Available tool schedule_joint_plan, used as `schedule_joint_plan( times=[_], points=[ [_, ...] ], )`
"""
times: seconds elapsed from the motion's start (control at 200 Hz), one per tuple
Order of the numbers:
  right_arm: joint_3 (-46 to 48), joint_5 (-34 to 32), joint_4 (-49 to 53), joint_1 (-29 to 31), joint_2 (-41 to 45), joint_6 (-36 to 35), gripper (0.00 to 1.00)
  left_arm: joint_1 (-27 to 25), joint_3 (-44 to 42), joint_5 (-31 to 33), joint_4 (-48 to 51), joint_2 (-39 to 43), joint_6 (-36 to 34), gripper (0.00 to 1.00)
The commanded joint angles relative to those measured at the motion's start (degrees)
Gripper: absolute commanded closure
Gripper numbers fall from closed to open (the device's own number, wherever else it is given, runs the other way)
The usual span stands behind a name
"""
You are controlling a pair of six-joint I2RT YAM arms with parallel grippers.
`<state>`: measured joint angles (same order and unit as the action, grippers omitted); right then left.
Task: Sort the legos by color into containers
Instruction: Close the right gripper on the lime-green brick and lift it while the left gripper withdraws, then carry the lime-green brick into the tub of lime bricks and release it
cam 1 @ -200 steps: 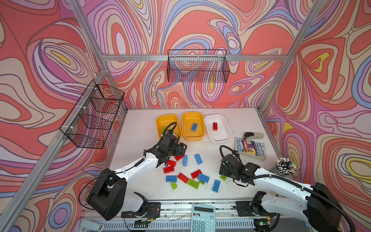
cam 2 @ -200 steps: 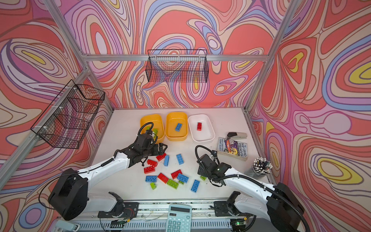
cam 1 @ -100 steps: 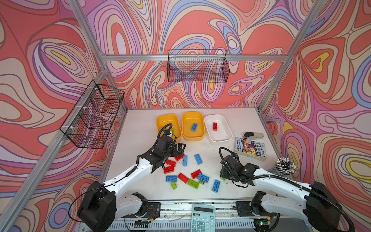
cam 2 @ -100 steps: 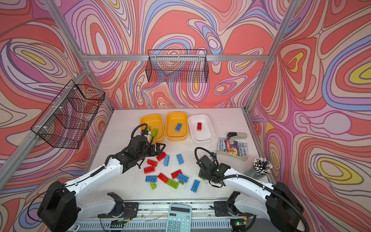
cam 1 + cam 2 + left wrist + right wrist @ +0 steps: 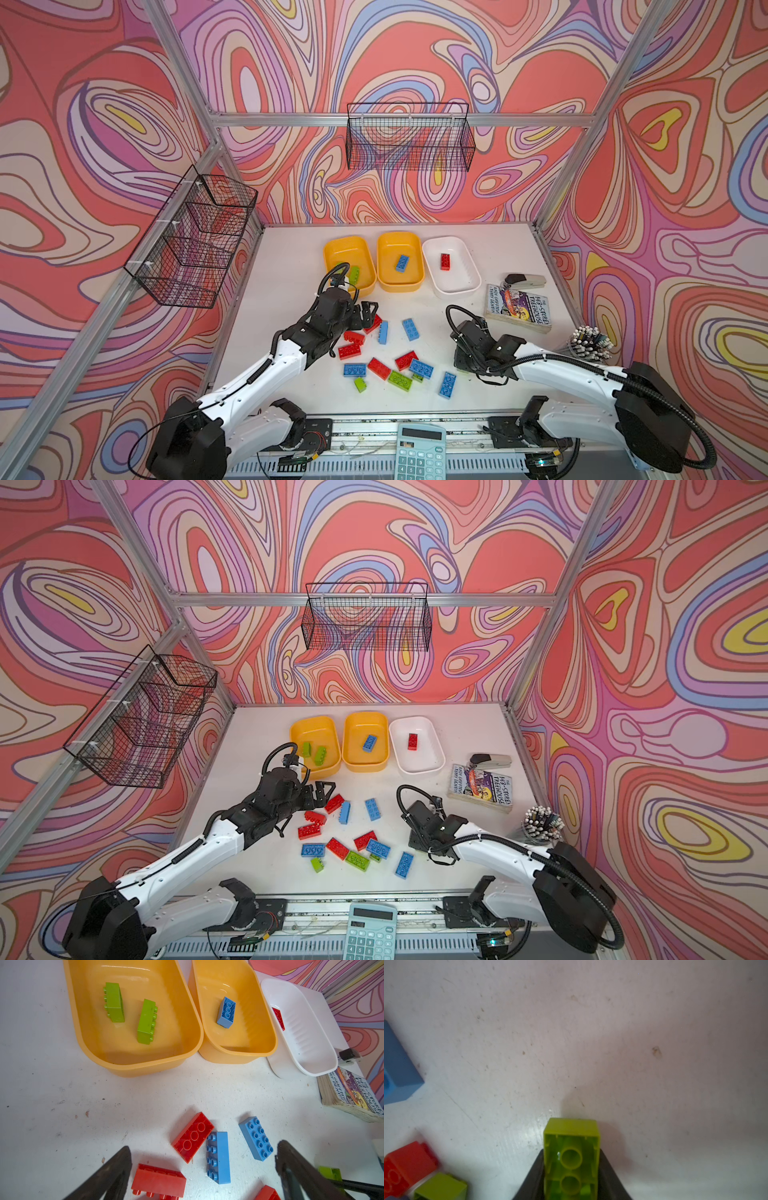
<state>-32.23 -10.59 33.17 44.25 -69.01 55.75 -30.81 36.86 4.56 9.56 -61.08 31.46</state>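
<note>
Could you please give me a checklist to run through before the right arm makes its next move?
1. Right jaws shut on the small lime green plastic brick: ok.
2. That brick lifted clear of the white tabletop: cannot tell.
3. The yellow-orange plastic tub on the left in both top views holds only the two lime green bricks: ok.
4. Route to that tub free of the left arm: probably not ok; it reaches just in front of the tub.
5. Left jaws open and empty: ok.
</note>
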Motion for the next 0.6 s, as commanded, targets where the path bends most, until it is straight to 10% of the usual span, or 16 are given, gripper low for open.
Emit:
schedule_joint_plan(
  times=[0.0,0.596],
  points=[
    [-5.54,-3.0,0.04,0.31,-1.01,-2.5,0.7,-0.22,-1.03,2.58,3.28,2.33,-0.5,0.05],
    [-50.86,9.98,-15.95,0.13,-37.03,-24.57,0.71,-0.22,-5.18,7.21,18.32,22.01,4.78,0.05]
  ],
)
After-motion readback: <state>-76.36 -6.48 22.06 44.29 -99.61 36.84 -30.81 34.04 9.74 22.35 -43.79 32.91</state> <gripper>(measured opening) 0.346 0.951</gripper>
